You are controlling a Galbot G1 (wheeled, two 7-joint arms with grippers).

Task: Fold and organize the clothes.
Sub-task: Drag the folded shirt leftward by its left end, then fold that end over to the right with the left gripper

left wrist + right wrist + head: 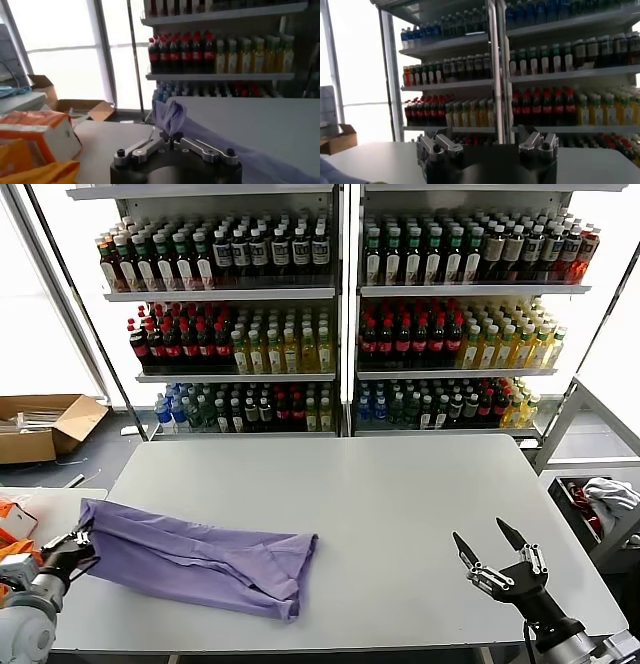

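Two grippers noted — left gripper clamped on the T-shirt corner at the table left edge; right gripper spread wide, empty, near the front right. Pinched fabric seen only at the left wrist — beside orange packaging.

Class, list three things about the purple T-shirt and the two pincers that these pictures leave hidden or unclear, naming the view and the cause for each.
1. Head view: the lavender thin-fabric T-shirt is stretched out in a long folded strip; its underside is hidden by its own folds.
2. Left wrist view: the left pincer is shut on a fold of cloth; the rest of the shirt runs off the picture's edge.
3. Right wrist view: the open right pincer has its fingers in frame; the dark tips are hard to make out against the dark shelves.
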